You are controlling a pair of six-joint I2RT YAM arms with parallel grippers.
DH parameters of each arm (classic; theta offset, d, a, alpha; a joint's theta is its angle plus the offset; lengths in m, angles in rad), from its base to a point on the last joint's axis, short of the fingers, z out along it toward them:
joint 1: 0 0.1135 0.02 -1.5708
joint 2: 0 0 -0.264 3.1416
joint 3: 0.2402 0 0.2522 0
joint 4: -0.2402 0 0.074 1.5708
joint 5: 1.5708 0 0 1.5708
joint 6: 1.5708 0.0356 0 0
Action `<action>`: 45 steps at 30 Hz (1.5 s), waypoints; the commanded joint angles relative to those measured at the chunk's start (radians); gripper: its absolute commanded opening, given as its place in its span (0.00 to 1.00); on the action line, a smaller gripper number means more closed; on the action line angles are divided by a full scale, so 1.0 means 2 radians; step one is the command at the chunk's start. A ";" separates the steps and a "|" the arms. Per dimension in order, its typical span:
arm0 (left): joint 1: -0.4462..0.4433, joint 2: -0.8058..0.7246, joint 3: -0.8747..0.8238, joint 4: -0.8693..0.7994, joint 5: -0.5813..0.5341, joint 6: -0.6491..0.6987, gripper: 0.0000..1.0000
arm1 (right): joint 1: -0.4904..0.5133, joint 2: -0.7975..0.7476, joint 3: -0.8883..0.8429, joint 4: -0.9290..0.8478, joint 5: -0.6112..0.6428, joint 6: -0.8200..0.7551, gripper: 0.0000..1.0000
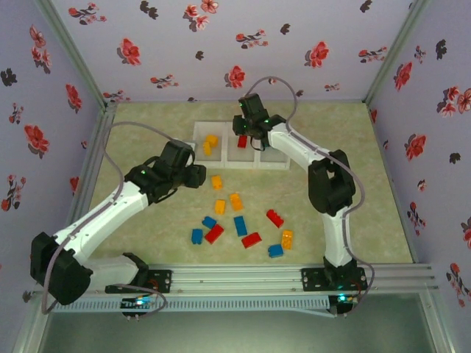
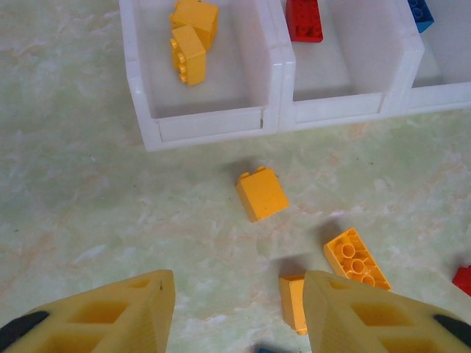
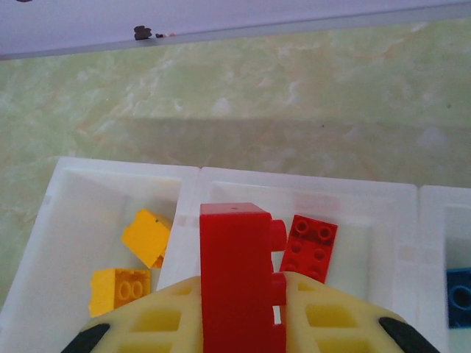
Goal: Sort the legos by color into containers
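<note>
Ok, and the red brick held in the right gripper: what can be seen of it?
The glossy red plastic studded brick stands upright, clamped between the yellow fingers of the right gripper, its lower end cut off by the picture's edge. A smooth face is toward the wrist camera; round studs stick out from one side. It hangs over the middle white translucent plastic bin, nearer the camera than the flat red brick lying inside; contact between them cannot be judged.
</note>
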 commanded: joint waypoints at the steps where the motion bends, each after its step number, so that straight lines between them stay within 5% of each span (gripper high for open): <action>1: -0.004 -0.014 -0.004 -0.012 -0.004 -0.008 0.51 | -0.002 0.024 0.037 -0.002 -0.024 0.023 0.38; 6: -0.005 -0.016 -0.003 -0.015 -0.007 -0.008 0.54 | -0.002 0.019 0.030 -0.005 -0.031 0.021 0.50; 24: -0.009 0.020 -0.010 0.017 -0.009 -0.020 0.59 | -0.001 -0.181 -0.176 0.027 -0.004 -0.011 0.55; 37: -0.038 0.137 -0.020 0.114 -0.056 -0.156 0.59 | -0.002 -0.314 -0.305 0.008 0.040 -0.055 0.61; 45: -0.046 0.252 0.068 0.060 -0.074 -0.174 0.58 | -0.002 -0.327 -0.337 -0.008 0.055 -0.054 0.62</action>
